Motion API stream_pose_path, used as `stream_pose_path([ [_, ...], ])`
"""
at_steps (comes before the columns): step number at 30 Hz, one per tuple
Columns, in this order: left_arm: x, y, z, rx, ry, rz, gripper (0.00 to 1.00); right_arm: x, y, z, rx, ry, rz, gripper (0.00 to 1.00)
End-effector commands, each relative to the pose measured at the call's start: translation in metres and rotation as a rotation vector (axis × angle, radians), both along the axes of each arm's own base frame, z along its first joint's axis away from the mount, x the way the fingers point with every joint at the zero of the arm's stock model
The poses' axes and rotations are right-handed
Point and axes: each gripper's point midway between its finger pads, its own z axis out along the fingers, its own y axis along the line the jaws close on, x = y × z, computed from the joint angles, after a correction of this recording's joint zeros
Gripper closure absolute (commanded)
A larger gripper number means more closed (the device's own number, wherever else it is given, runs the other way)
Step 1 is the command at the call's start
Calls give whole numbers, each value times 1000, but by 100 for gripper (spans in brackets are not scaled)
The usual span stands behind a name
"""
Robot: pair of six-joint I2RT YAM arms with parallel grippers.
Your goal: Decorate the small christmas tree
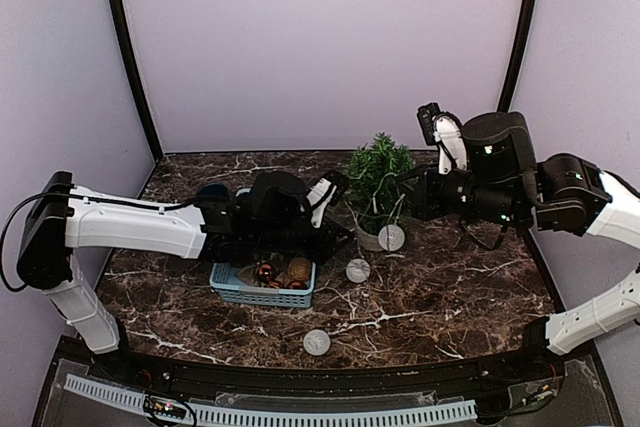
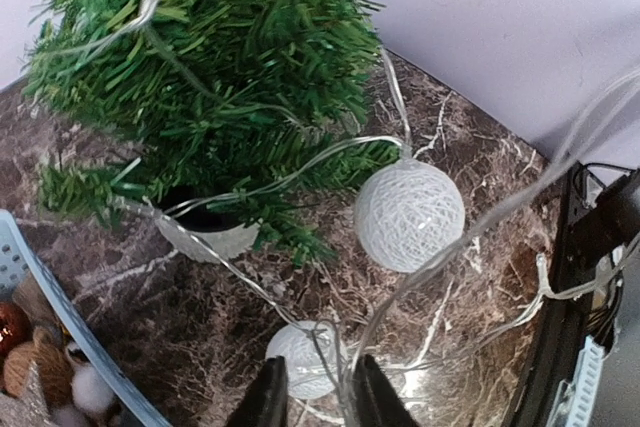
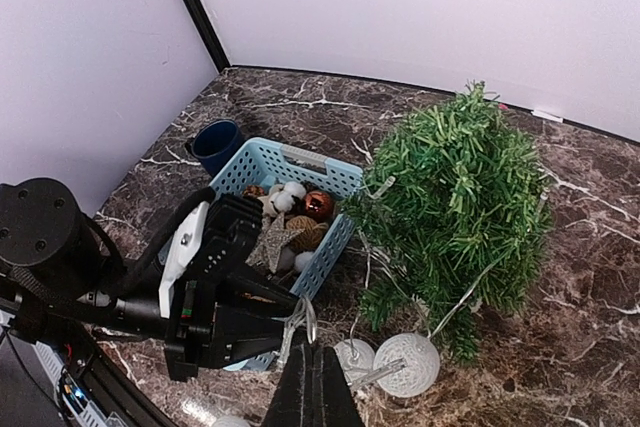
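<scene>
The small christmas tree point(image 1: 378, 179) point(image 2: 220, 57) point(image 3: 455, 197) stands in its white pot point(image 2: 205, 239) at mid-table. A clear light string with white woven balls point(image 2: 409, 215) point(image 3: 405, 364) drapes over its branches and down to the table. My left gripper point(image 2: 320, 402) point(image 1: 340, 230) hovers just left of the pot, above a second ball point(image 2: 300, 357). Its jaws are narrowly apart, with wire strands running between them against the right finger. My right gripper point(image 3: 318, 357) point(image 1: 412, 197) is shut, and a loop of the same wire sits at its tips.
A blue basket point(image 1: 262, 295) point(image 3: 290, 162) of ornaments sits left of the tree, under the left arm. A dark blue cup point(image 3: 215, 144) stands behind it. One more white ball lies on the marble toward the front edge.
</scene>
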Motion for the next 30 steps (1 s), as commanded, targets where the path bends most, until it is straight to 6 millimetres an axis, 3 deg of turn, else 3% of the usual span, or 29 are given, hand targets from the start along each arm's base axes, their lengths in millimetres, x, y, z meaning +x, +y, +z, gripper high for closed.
stream_pose_path([
  [1, 2, 3, 16, -8, -19, 34, 87, 6, -12, 20, 24, -34, -63, 100],
  [5, 0, 9, 29, -38, -24, 49, 100, 10, -23, 21, -4, -34, -118, 100],
  [8, -2, 14, 39, -54, -28, 55, 100, 15, -35, 24, -32, -36, -180, 100],
  [16, 5, 29, 96, -80, -70, 116, 100, 26, -47, 53, -76, -63, -266, 100],
  [20, 19, 42, 113, -64, -74, 174, 100, 31, -49, 66, -71, -83, -283, 100],
  [25, 55, 68, 123, -102, -38, 263, 100, 38, -60, 77, -79, -98, -339, 100],
  [30, 77, 74, 139, -147, -44, 240, 100, 44, -64, 79, -107, -87, -352, 100],
])
